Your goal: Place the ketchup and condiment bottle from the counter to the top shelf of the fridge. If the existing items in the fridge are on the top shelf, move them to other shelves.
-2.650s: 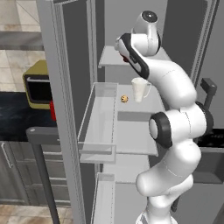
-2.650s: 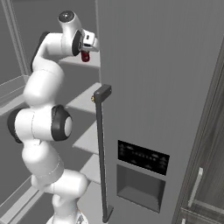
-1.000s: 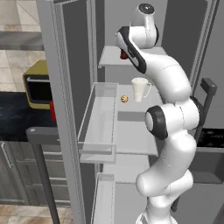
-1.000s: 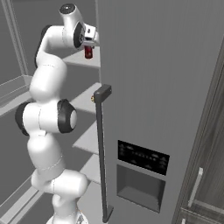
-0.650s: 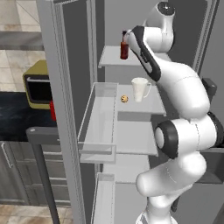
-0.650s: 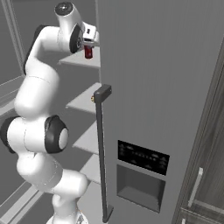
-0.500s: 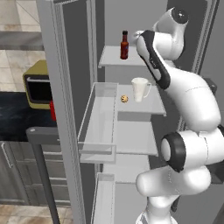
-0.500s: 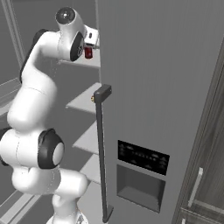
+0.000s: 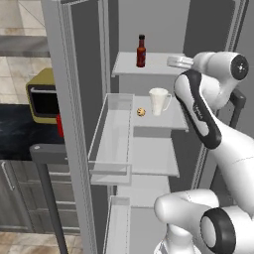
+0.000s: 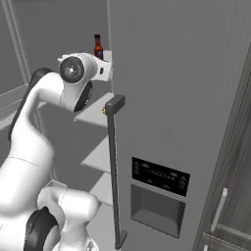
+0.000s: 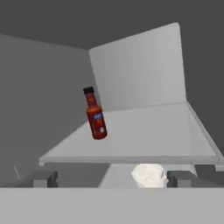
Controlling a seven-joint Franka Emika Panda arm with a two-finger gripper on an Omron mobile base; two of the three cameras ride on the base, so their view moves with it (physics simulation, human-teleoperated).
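Where the condiment bottle (image 9: 141, 50) stands, the top shelf (image 9: 158, 67) lies bare rightward.

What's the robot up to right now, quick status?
Jaws open, empty, drawn back from the fridge's top shelf. Dark red condiment bottle with black cap standing upright on that shelf, let go. White mug and small round cookie on the shelf below, nothing blocking.
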